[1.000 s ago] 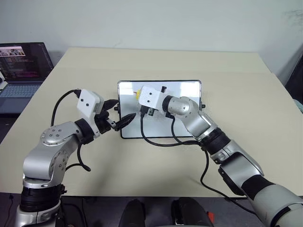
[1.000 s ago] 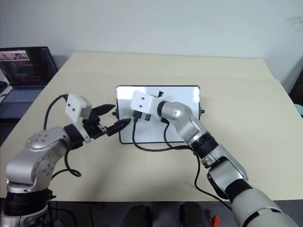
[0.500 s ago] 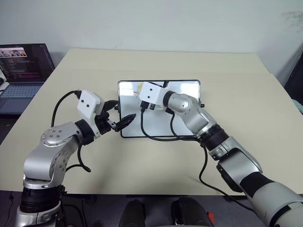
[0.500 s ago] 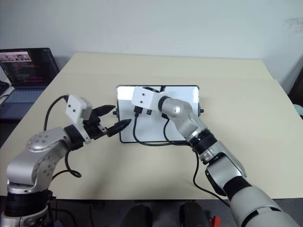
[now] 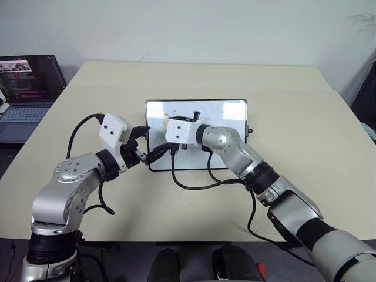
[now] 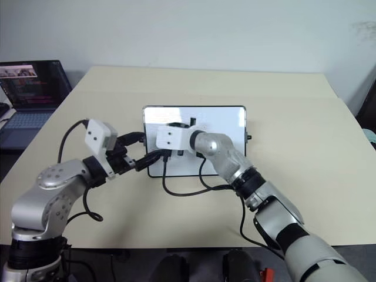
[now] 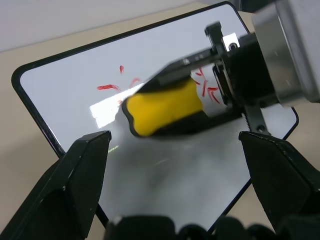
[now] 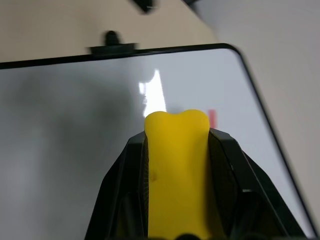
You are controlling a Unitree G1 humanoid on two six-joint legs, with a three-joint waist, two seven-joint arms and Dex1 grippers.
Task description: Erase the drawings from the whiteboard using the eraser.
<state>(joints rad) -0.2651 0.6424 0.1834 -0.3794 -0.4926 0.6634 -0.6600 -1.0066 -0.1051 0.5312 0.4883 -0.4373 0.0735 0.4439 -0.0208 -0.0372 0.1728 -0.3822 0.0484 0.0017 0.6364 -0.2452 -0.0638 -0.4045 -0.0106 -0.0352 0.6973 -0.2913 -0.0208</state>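
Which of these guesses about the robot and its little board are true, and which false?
1. The right pincer is shut on the yellow eraser. True.
2. The whiteboard is wiped clean. False: red drawings remain.
3. The left pincer grips a marker. False: it is open and holds nothing.
4. A laptop stands open at the table's left. True.
5. The whiteboard stands upright. False: it lies flat on the table.

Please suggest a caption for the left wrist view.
Right gripper holds the yellow eraser over red drawings on the whiteboard.
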